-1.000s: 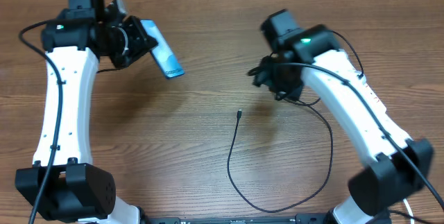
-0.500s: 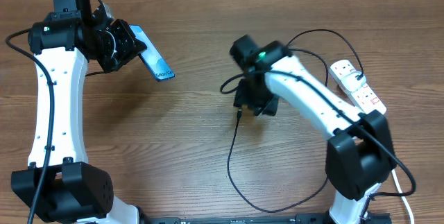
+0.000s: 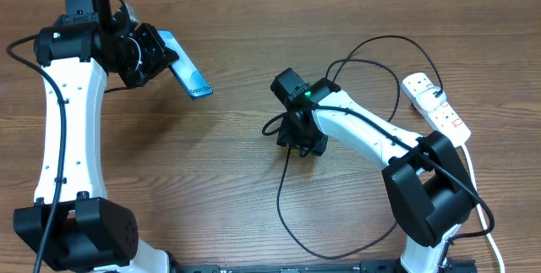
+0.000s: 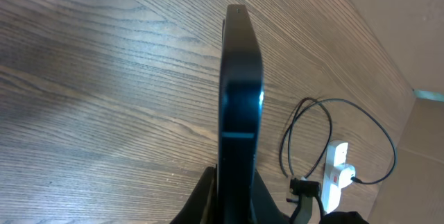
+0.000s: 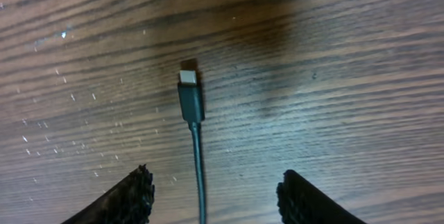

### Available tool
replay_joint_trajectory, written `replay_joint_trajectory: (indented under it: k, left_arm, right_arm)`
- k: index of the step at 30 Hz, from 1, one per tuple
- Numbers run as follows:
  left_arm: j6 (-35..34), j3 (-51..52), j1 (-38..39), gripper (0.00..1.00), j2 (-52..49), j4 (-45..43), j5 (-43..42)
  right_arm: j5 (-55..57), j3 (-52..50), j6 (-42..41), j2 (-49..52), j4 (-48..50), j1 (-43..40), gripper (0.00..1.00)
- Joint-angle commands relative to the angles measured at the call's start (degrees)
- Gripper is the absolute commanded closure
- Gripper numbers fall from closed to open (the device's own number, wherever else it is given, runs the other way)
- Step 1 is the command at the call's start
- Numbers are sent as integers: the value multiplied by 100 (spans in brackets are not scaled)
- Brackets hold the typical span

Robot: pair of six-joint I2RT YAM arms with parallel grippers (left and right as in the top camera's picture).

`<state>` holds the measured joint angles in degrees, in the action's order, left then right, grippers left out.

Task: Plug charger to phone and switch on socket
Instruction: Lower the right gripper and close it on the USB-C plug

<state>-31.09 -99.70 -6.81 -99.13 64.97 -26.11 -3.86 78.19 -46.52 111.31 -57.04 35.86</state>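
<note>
My left gripper (image 3: 161, 55) is shut on the phone (image 3: 191, 79), holding it up off the table at the back left, blue screen tilted. In the left wrist view the phone (image 4: 239, 92) stands edge-on between the jaws of that gripper (image 4: 236, 186). The charger cable (image 3: 283, 197) loops across the table's middle. My right gripper (image 3: 297, 142) hangs over its free end and hides the tip from above. In the right wrist view the plug tip (image 5: 189, 85) lies flat on the wood, and the cable runs back between the open fingers (image 5: 135, 195) of that gripper (image 5: 215, 186), untouched.
The socket (image 3: 435, 108) lies at the right edge with a white plug in it, also seen in the left wrist view (image 4: 334, 175). Its thick white cord (image 3: 482, 214) runs along the right side. More black cable loops (image 3: 372, 60) behind the right arm.
The right arm has swung left and forward until its gripper sits over the cable's free end, fingers drawing in slightly. The left arm shifted left with the phone, then held still.
</note>
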Motion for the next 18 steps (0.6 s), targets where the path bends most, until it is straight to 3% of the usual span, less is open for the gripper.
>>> replay_joint_trajectory:
  k: [1,18]
  left_arm:
    - [133,-63,-31,96,24,-42,-162]
    - [133,-63,-31,96,24,-81,-201]
  right_arm:
    - [-28,-31,52,0,111,7,42]
    - [160,166,332,450,-188,111,47]
